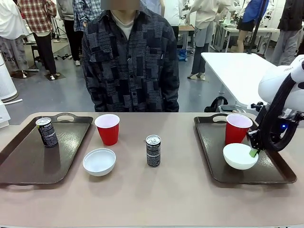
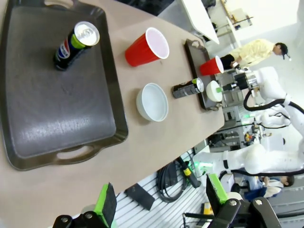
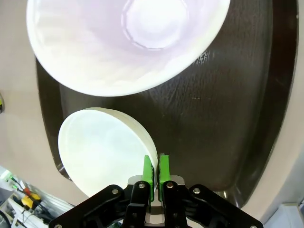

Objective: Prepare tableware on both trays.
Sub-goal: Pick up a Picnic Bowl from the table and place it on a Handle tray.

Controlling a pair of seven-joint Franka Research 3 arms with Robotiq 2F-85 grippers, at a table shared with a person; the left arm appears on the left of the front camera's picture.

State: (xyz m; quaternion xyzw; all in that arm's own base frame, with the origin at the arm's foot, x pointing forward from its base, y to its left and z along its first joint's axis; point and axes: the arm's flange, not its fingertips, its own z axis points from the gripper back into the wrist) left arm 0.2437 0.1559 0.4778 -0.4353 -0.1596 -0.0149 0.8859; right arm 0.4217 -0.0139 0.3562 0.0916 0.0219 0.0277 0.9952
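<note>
The left tray (image 1: 28, 161) carries one dark can (image 1: 46, 132). Between the trays, on the bare table, stand a red cup (image 1: 108, 128), a white bowl (image 1: 99, 161) and a second can (image 1: 153, 150). On the right tray (image 1: 209, 152) a red cup (image 1: 237, 128) stands behind a white bowl (image 1: 237, 156). My right gripper (image 1: 254, 152) sits at that bowl's right rim. In the right wrist view its green pads (image 3: 148, 171) pinch the rim of the bowl (image 3: 102, 152), below the cup's white inside (image 3: 128, 42). My left gripper (image 2: 161, 197) hangs open, high above the table's near edge.
A person in a dark patterned shirt (image 1: 130, 61) stands at the far side of the table, hands out of sight. The left tray (image 2: 47, 109) has bare room around its can (image 2: 76, 42). Other people and a white table stand farther back.
</note>
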